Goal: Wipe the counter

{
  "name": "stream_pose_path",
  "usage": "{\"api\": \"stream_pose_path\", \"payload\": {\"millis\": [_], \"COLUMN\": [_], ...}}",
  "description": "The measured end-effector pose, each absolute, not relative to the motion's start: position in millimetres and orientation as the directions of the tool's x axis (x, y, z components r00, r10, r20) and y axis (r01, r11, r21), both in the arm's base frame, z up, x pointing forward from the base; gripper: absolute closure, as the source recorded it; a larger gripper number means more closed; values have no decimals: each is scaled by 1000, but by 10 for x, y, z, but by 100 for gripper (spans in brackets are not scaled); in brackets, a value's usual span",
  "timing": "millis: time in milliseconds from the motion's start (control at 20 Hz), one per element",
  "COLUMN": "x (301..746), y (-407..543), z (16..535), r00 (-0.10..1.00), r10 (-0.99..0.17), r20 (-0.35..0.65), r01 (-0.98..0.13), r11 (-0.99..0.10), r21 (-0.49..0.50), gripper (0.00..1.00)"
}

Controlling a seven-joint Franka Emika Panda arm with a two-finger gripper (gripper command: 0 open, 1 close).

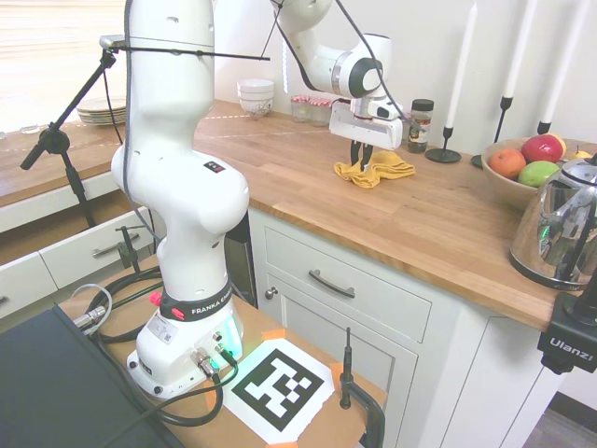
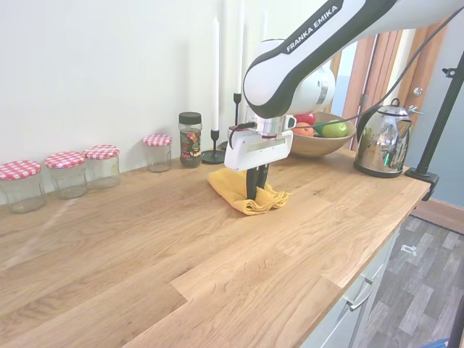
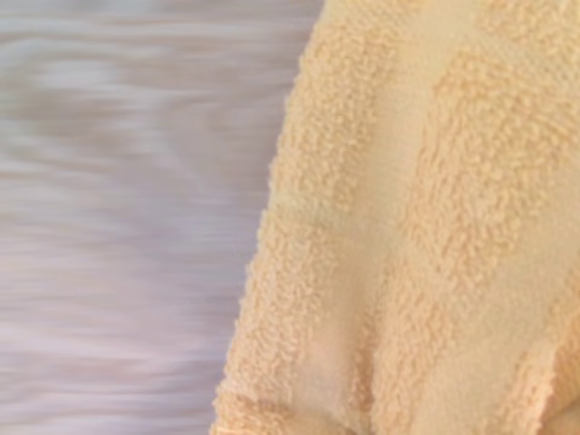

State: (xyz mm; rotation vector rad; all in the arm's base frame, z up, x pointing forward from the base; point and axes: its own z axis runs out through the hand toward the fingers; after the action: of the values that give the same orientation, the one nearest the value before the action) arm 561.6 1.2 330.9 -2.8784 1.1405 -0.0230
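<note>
The counter (image 1: 438, 224) is a long brown butcher-block top on white cabinets. A crumpled yellow cloth (image 1: 384, 170) lies on it near the back wall. My gripper (image 1: 362, 161) stands upright over the cloth, its dark fingers close together and pressed down into the folds. From the other side, the cloth (image 2: 226, 185) bunches around the gripper (image 2: 251, 190) on the counter (image 2: 181, 254). The wrist view is filled by yellow terry cloth (image 3: 435, 227) with blurred counter (image 3: 118, 227) beside it.
Red-checked lidded jars (image 2: 69, 172) line the wall. A spice jar (image 2: 190, 138) and a tall white candle (image 2: 214, 94) stand just behind the cloth. A fruit bowl (image 2: 319, 141) and a steel kettle (image 2: 382, 139) sit further along. Stacked bowls (image 1: 256, 96) stand at the far end.
</note>
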Motion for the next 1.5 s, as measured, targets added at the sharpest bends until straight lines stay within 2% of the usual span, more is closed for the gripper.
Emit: {"api": "stream_pose_path", "payload": {"millis": [600,1250,1300,1500], "x": [5412,5154,5157,5181], "y": [1637,2777,2791,2788], "z": [3293,3284,3283,3289], "r00": [810,854,852,846], "r10": [-579,-499,-503,-515], "r20": [95,148,148,139], "r01": [-583,-513,-517,-528], "r11": [-812,-855,-852,-845], "r21": [17,75,79,85], "gripper": [100,100,0,0]}}
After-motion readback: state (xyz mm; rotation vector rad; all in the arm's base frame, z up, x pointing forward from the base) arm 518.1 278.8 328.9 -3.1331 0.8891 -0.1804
